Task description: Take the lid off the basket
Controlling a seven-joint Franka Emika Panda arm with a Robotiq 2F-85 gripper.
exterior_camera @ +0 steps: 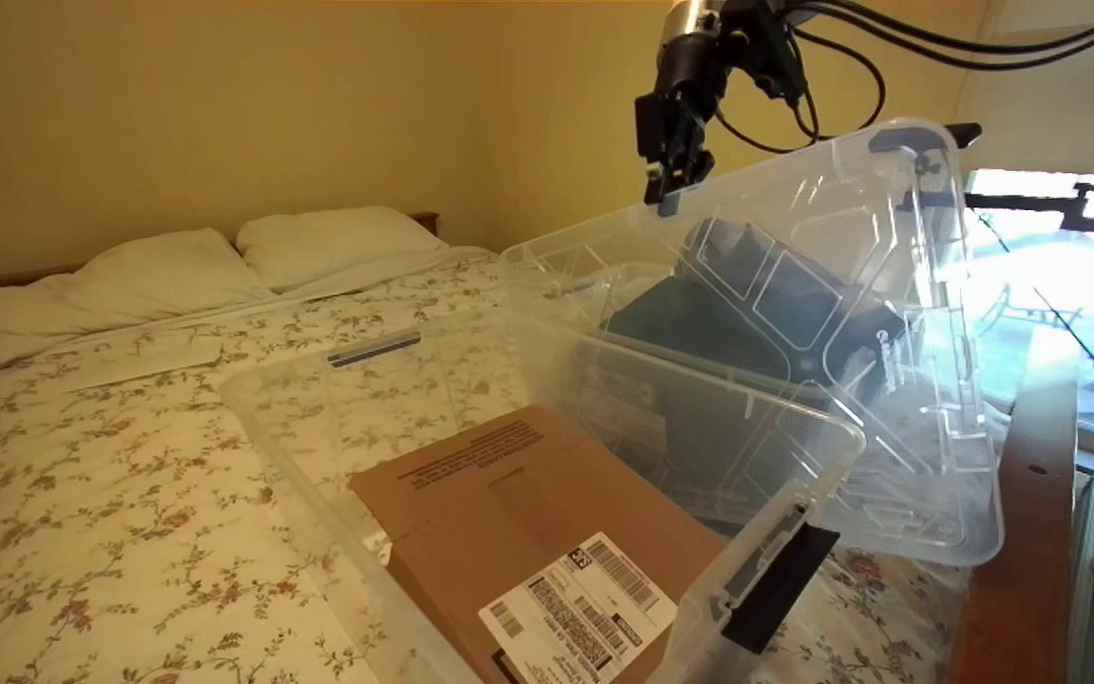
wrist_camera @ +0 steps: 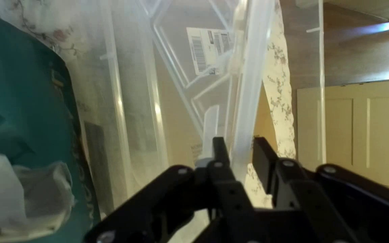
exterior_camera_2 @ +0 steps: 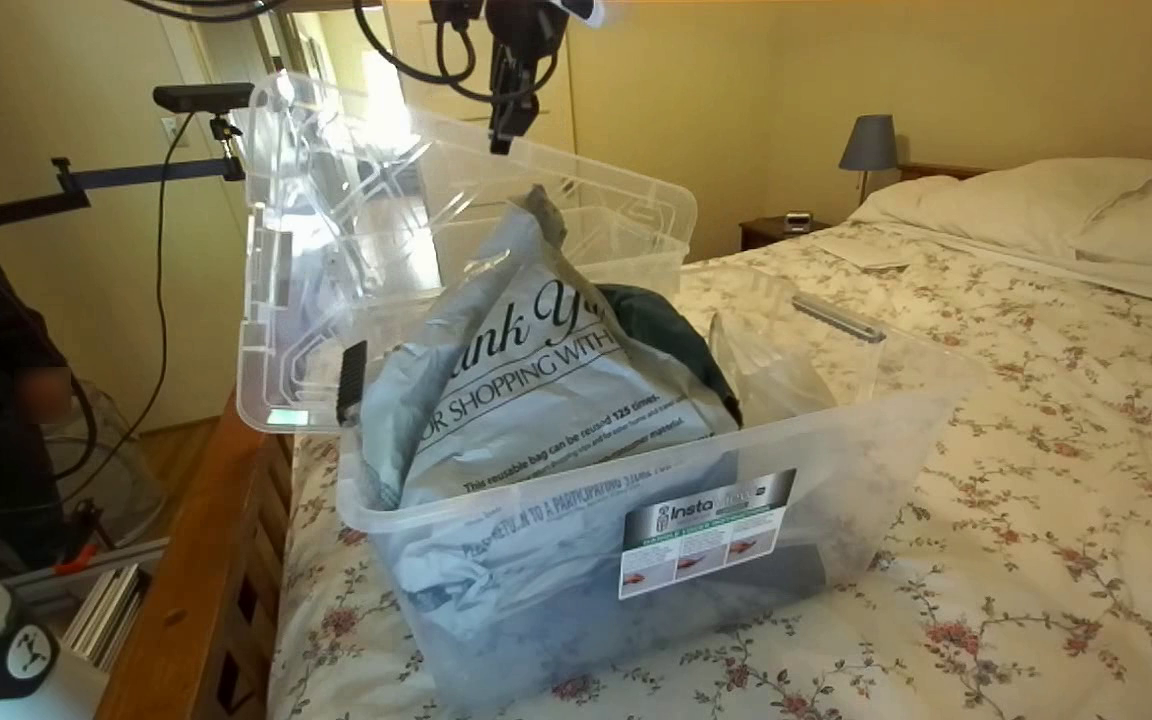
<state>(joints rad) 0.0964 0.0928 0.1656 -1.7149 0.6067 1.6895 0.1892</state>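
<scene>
Wall (exterior_camera: pixel 338 104) well back | lid (exterior_camera: pixel 775 313) tilted between 2 open tubs (exterior_camera_2: pixel 881 465) — jaws pinching its upper edge

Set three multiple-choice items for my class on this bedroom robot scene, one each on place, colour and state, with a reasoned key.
1. Where is the brown rectangular cardboard box?
A) On the white pillows
B) Inside a large clear plastic tub
C) On the wooden bed rail

2. What colour is the crumpled plastic bag printed "SHOPPING WITH"?
A) Pale grey
B) Bright red
C) Yellow

3. How is the large rectangular see-through plastic lid positioned?
A) Flat on the bed
B) Fitted over the tub
C) Tipped up steeply

1: B, tub walls flank it in an exterior view.
2: A, its printed face is grey in an exterior view.
3: C, it is steeply slanted in both exterior views, its rim between the fingers of the black claw.
</scene>
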